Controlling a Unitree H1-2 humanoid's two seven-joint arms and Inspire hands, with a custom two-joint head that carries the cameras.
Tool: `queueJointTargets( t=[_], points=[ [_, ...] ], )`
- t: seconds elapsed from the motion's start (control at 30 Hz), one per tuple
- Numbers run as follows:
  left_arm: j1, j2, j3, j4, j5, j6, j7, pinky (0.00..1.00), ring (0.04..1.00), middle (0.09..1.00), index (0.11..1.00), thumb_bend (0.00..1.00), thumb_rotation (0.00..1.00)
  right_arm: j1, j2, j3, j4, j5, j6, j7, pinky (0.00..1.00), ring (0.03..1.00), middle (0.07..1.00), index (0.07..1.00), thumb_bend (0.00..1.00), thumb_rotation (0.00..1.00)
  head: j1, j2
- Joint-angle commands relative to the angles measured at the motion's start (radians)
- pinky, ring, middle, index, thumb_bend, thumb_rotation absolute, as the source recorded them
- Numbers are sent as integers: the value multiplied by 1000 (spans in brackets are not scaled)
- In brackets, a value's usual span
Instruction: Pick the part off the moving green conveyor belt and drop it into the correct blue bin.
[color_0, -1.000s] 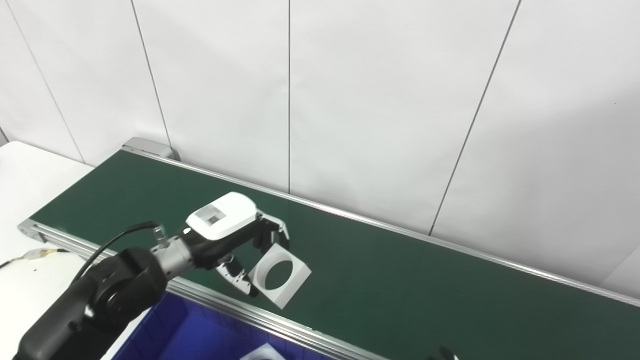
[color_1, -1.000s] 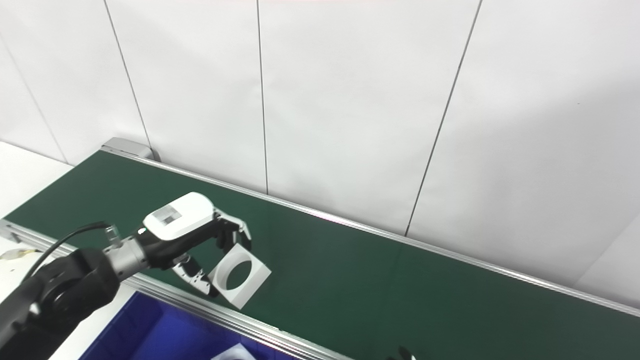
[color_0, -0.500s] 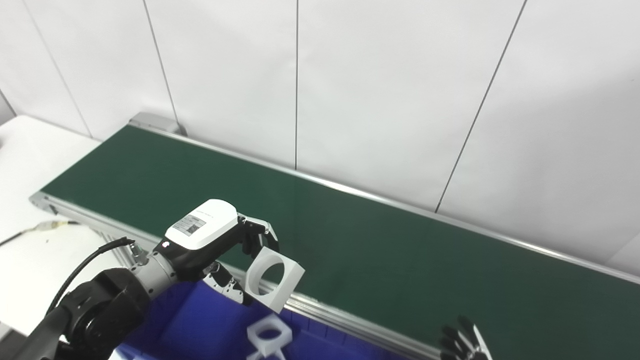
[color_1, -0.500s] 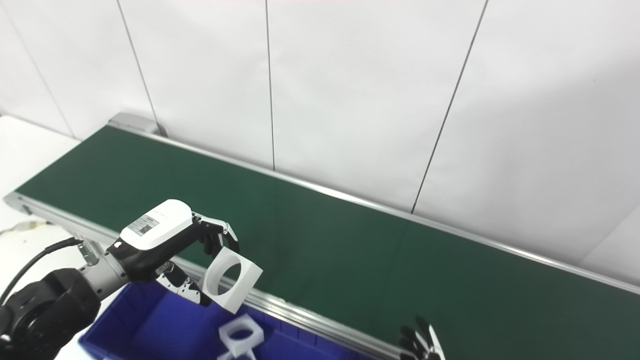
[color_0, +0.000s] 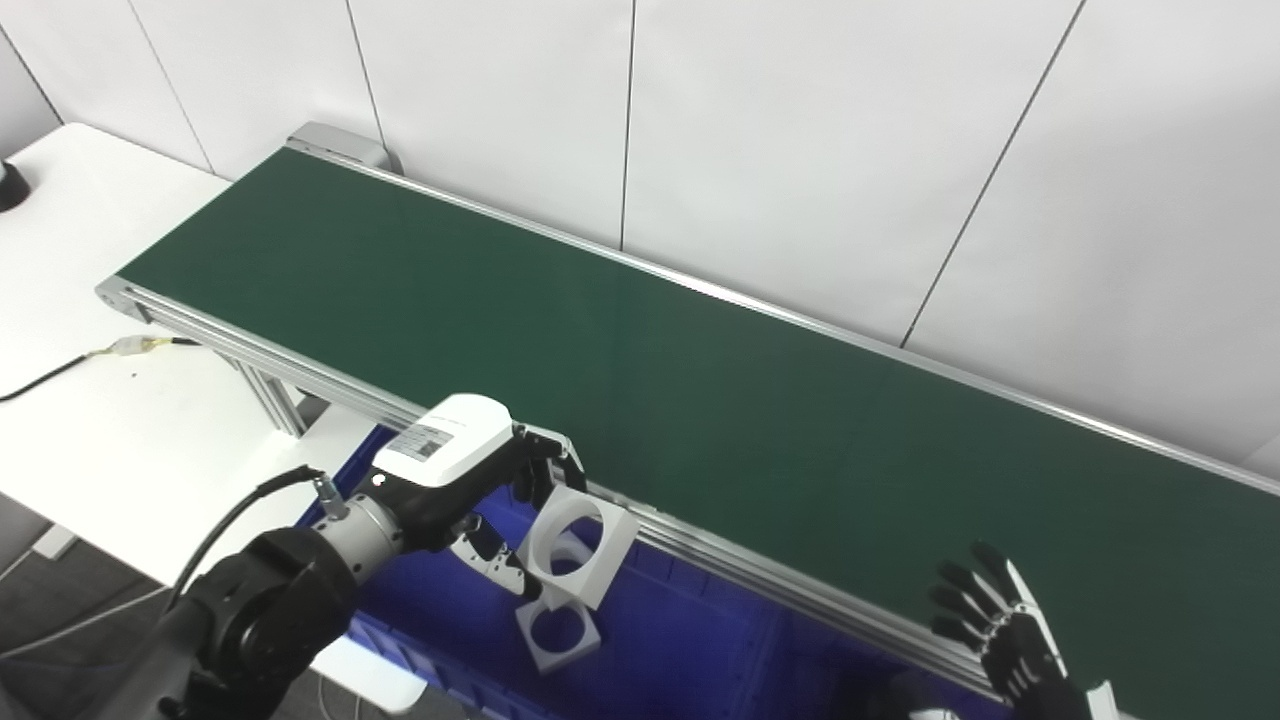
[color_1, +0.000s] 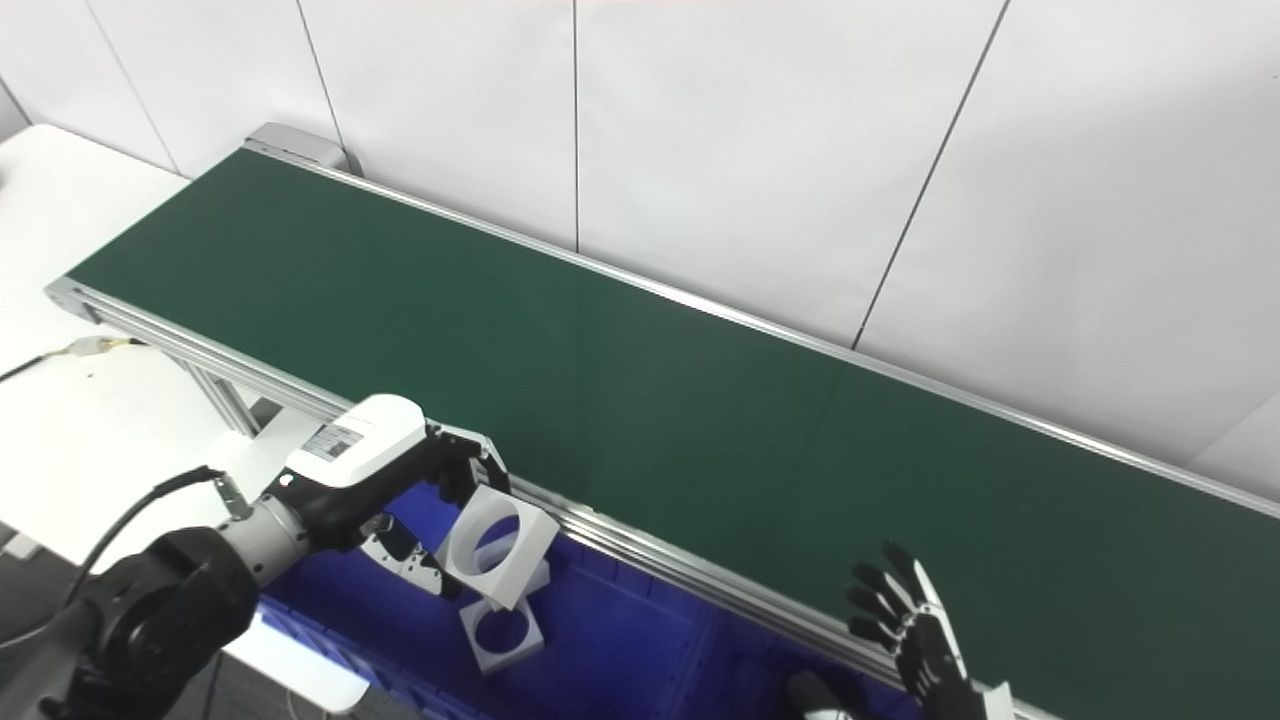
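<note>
My left hand (color_0: 470, 490) is shut on a white square part with a round hole (color_0: 578, 535), holding it above the left blue bin (color_0: 680, 650), just in front of the conveyor's near rail. The green conveyor belt (color_0: 620, 370) runs diagonally from upper left to lower right and carries nothing in view. In the bin below the held part lies another white square part with a hole (color_0: 557, 632), and one more shows behind the held one. My right hand (color_0: 1010, 635) sits at the lower right over the belt's near edge, open with fingers spread.
A white table (color_0: 90, 300) lies left of the conveyor, with a cable (color_0: 60, 365) across it. The aluminium rail (color_0: 740, 575) separates the belt from the bins. A white panelled wall stands directly behind the belt.
The camera has tilted down, so the whole scene has shifted. My left hand has carried the part off the belt, over the rail, to above the blue bin. The right hand has come into view.
</note>
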Motion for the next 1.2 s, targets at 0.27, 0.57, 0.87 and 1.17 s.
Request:
queueJointTargets(
  t=[0.27, 0.57, 0.87, 1.17],
  points=[
    [-15, -6, -86, 158, 133, -35, 91, 495, 458, 470, 504, 504, 0, -17, 4, -17, -63, 4, 22, 10, 689, 780, 823, 916, 561, 380, -16, 14],
    [-62, -6, -145, 358, 137, -40, 175, 516, 464, 482, 499, 504, 0, -13, 12, -15, -78, 6, 37, 13, 684, 778, 821, 911, 572, 384, -29, 24],
    [-103, 12, -187, 437, 158, -14, 210, 562, 485, 488, 488, 504, 0, -10, 19, -9, -70, 1, 25, 10, 676, 773, 816, 907, 578, 381, -41, 24],
    [-109, 21, -198, 427, 193, -9, 243, 573, 480, 498, 488, 504, 0, -11, 25, -6, -59, 10, 16, 12, 680, 781, 825, 914, 580, 383, -48, 19]
  ],
)
